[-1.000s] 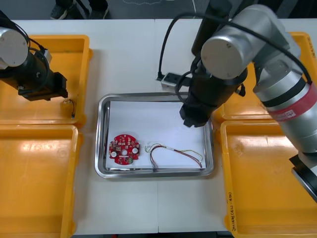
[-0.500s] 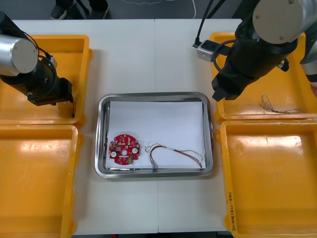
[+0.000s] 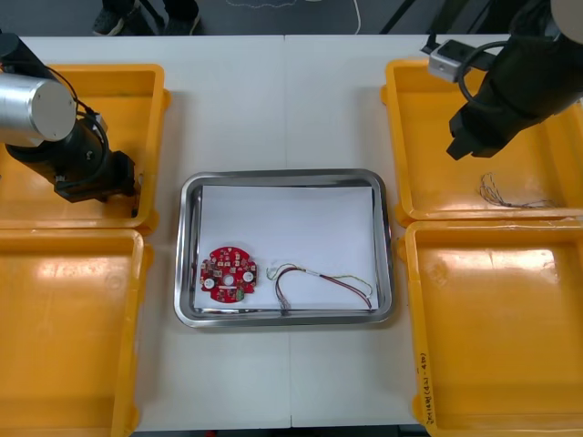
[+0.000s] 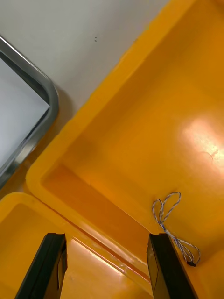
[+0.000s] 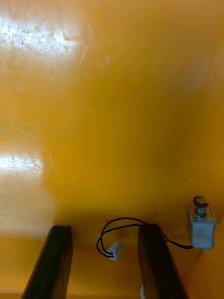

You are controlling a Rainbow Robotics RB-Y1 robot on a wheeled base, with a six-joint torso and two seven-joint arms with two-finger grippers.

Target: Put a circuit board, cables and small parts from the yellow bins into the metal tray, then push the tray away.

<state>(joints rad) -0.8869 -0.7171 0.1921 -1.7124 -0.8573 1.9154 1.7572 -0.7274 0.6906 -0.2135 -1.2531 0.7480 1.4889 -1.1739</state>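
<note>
Right gripper (image 4: 105,268) hangs, fingers spread, beside the blue-white cable (image 4: 164,227) at two o'clock; left gripper (image 5: 106,264), likewise spread, straddles the black cable (image 5: 113,250) at ten.

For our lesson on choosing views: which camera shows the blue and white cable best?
The right wrist view: the cable shows twist and loops plainly in the yellow bin. The front view makes it a faint squiggle. The left wrist view faces another bin.

Right end effector (image 3: 463,146) is hovering over the far right yellow bin (image 3: 426,168), near a thin cable (image 3: 510,191); circuit board (image 3: 228,273) is lying in the metal tray (image 3: 186,246).
</note>
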